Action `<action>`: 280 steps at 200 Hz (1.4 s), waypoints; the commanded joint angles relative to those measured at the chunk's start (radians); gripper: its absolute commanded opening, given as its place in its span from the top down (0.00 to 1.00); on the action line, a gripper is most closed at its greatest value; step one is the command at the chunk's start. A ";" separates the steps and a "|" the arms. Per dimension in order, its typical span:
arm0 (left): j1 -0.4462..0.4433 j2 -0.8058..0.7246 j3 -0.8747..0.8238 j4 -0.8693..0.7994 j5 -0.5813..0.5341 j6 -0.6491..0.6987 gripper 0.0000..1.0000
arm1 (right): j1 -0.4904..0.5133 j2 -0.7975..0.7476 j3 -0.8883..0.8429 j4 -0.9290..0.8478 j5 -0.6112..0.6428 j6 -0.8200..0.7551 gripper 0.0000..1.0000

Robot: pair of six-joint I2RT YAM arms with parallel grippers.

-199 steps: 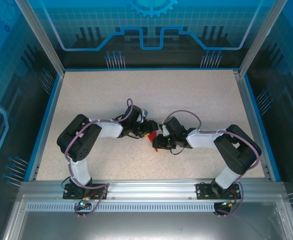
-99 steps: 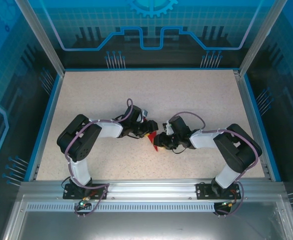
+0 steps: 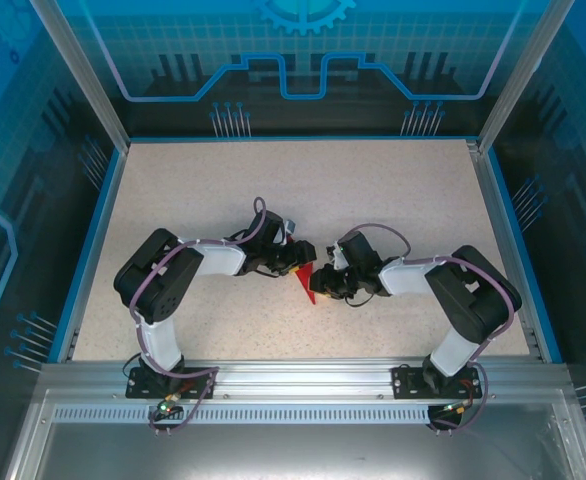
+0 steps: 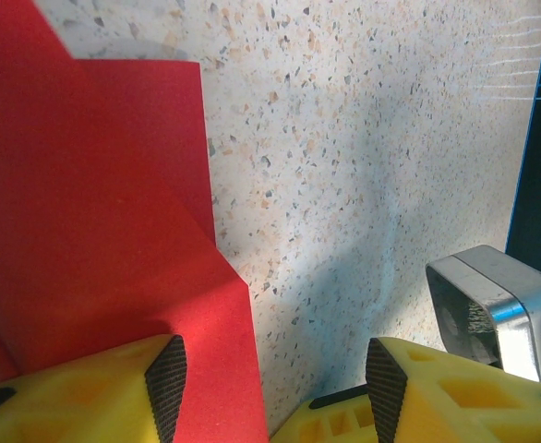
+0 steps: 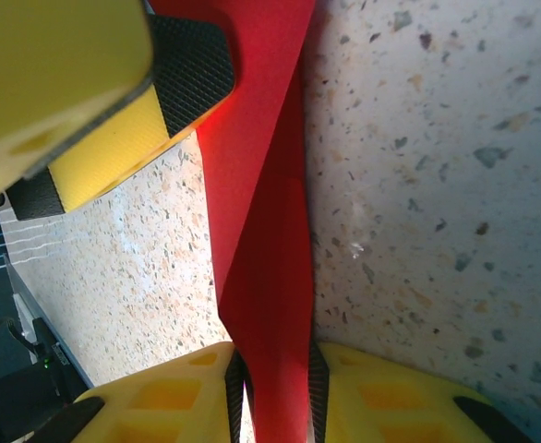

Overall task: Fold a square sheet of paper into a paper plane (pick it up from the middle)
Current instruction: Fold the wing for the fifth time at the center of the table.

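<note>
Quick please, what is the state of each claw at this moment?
Left claw: open, gripping nothing.
Right claw: shut on the red paper.

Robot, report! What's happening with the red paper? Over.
Right pincer shut on paper. Left pincer open, one finger over it. Paper partly folded, between pincers. Nothing blocking.

Cannot read from above the creases of the thin bright red folded paper (image 3: 304,286), too small and partly buried under the left gripper (image 3: 295,265) and right gripper (image 3: 322,281), nor follow it past the left and top picture edges at the left wrist, nor below the right wrist's pads (image 5: 318,388).
</note>
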 commanded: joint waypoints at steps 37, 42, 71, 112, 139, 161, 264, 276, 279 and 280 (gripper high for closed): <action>0.009 0.033 0.002 -0.043 -0.007 -0.001 0.42 | 0.043 0.052 0.026 -0.155 0.073 -0.036 0.71; 0.010 0.033 0.003 -0.044 -0.007 -0.001 0.42 | 0.042 0.043 0.026 -0.157 0.074 -0.035 0.70; 0.010 0.033 0.002 -0.049 -0.006 0.001 0.43 | 0.025 -0.042 0.030 -0.164 0.082 -0.030 0.65; 0.009 0.033 0.001 -0.052 -0.007 0.001 0.43 | 0.014 -0.171 0.011 -0.154 0.104 -0.019 0.66; 0.009 0.036 0.003 -0.052 -0.007 -0.001 0.43 | 0.021 -0.168 -0.001 -0.053 0.033 -0.002 0.81; 0.009 0.038 0.006 -0.054 -0.006 -0.002 0.43 | 0.032 -0.108 0.028 -0.016 0.008 0.019 0.89; 0.010 0.044 0.008 -0.059 -0.004 0.001 0.43 | 0.036 0.014 0.058 -0.046 0.028 0.028 0.92; 0.009 0.042 0.008 -0.060 -0.004 0.004 0.43 | 0.035 0.011 0.056 -0.069 0.042 0.023 0.92; 0.009 0.042 0.008 -0.060 -0.005 0.004 0.43 | 0.035 0.011 0.054 -0.073 0.045 0.022 0.92; 0.010 0.042 0.008 -0.060 -0.005 0.004 0.43 | 0.035 0.011 0.055 -0.075 0.046 0.022 0.91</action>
